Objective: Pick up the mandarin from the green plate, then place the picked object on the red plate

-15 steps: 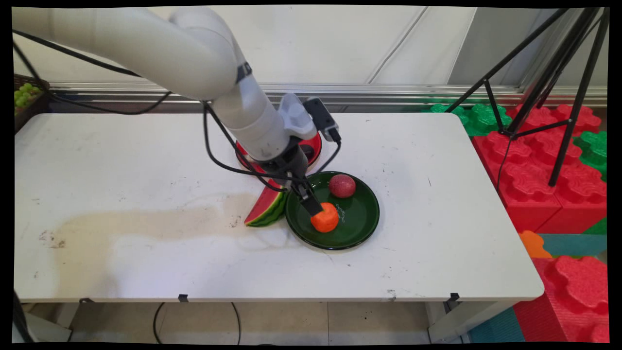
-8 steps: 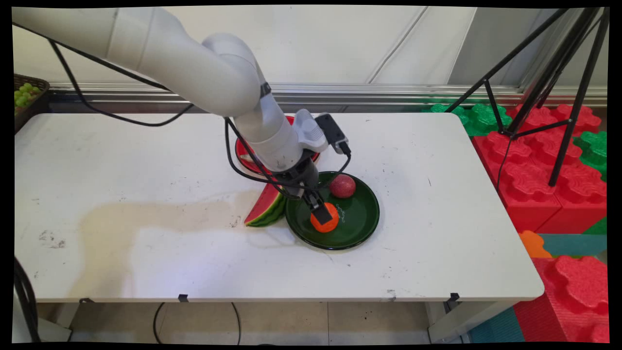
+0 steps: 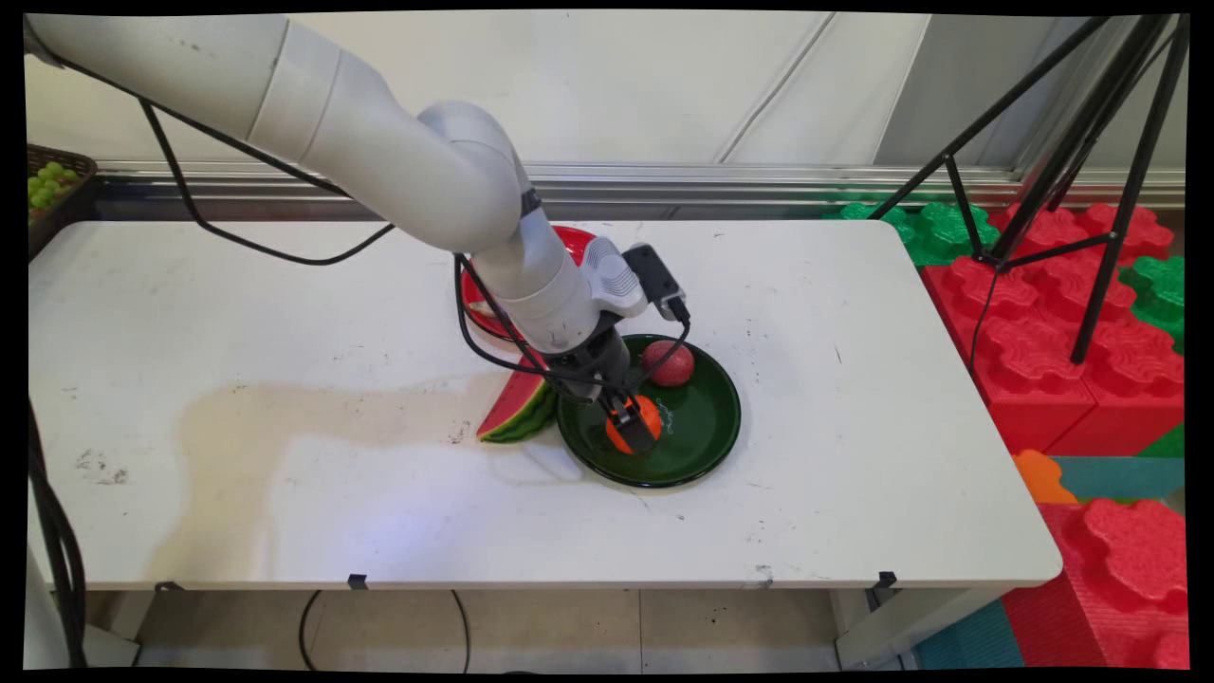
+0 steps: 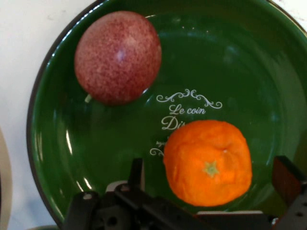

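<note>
White desk point(image 3: 285, 493) is backed by a pale wall, with red and green foam blocks point(image 3: 1072, 313) at the right. On it, a green plate point(image 3: 707, 427) carries an orange point(image 4: 208, 163) and a reddish-purple fruit point(image 4: 117, 56). The jaws of the gripper point(image 4: 208, 184) are spread, straddling the orange without pinching it; nothing is lifted yet. A watermelon slice point(image 3: 517, 408) lies just beside the plate, a red plate point(image 3: 479, 304) behind.

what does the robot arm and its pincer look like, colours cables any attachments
A glossy white arm of thick rounded tubular links, with a dark ring at one joint. Thin black cables hang in loops from it. A small black box-shaped module sits on the ribbed white wrist. The pincer is a black two-finger linkage.
</note>
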You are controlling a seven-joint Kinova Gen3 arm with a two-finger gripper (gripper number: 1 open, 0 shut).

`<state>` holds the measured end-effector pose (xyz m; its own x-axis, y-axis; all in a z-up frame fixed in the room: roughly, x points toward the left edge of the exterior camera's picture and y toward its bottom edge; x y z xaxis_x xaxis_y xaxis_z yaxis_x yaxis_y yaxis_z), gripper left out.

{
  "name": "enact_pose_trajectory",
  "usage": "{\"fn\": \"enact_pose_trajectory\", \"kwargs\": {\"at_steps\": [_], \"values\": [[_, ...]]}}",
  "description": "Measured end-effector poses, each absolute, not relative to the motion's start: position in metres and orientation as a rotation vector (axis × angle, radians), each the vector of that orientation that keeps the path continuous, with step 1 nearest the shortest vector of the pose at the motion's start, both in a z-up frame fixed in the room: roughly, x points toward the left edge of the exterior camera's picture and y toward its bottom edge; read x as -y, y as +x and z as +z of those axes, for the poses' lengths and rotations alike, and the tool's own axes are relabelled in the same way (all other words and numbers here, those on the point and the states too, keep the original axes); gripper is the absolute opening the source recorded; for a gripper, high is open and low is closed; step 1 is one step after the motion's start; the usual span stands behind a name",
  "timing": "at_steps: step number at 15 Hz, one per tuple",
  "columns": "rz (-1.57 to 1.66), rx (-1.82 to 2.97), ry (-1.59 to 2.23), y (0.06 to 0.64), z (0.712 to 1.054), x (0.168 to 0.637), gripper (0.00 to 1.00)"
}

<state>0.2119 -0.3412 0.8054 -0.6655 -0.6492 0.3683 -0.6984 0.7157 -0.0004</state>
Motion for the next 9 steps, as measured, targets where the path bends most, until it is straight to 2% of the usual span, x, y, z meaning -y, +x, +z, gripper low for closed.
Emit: {"fn": "enact_pose_trajectory", "kwargs": {"at_steps": [2, 3, 9], "values": [[0.194, 2.581, 1.044, 0.2116, 0.8011, 0.3403, 1.00], [0.192, 2.581, 1.041, 0.2118, 0.7992, 0.3397, 0.00], [0.224, 2.582, 0.975, 0.2173, 0.7987, 0.3375, 0.00]]}}
